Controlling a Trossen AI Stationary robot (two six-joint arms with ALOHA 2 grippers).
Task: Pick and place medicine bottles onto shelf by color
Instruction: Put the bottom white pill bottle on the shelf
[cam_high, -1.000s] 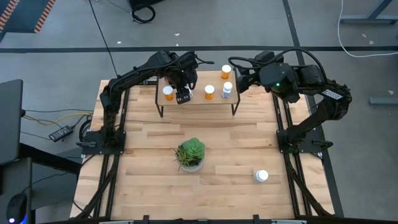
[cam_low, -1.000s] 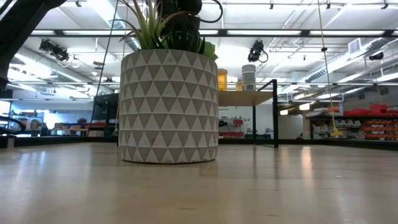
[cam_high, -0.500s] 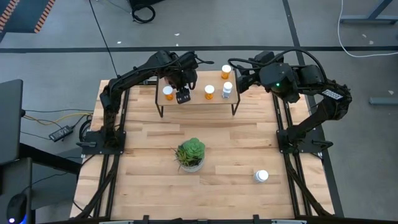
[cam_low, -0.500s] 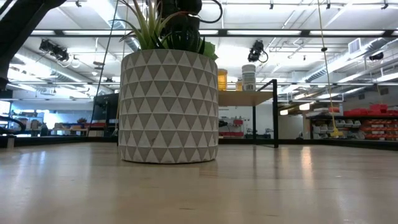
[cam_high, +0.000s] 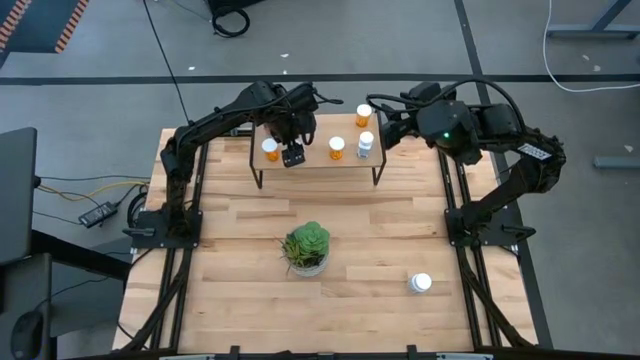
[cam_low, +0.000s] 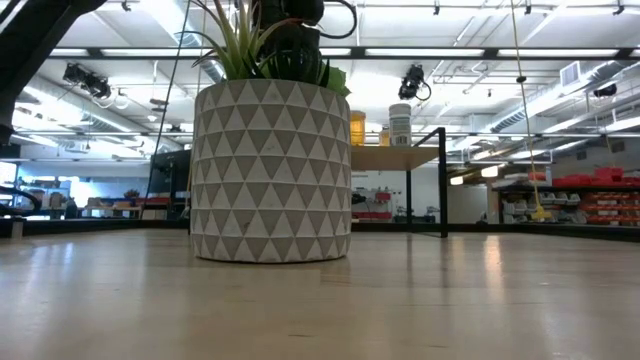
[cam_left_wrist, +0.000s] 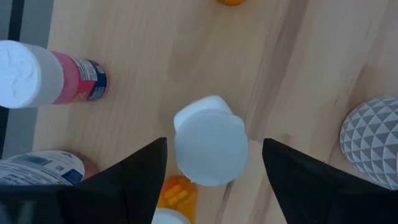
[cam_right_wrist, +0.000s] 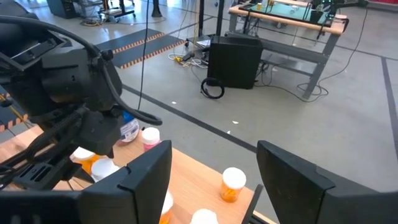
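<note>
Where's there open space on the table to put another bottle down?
The wooden tabletop is bare left of the potted plant, and between the plant and the white-capped bottle. The strip between plant and shelf is free too. The shelf is crowded: bottles, plus the left claw above.

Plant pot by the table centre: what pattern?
Grey and white triangles tiling the round plant pot; clearest in the low view.

The shelf (cam_high: 318, 160), a light-wood board on thin black legs, carries upright white-capped bottles: orange ones (cam_high: 270, 149) at its left, middle (cam_high: 337, 148) and far right (cam_high: 363, 115), plus a white one (cam_high: 366, 143). Another white-capped bottle (cam_high: 419, 283) stands alone on the bench, well apart from the shelf.
</note>
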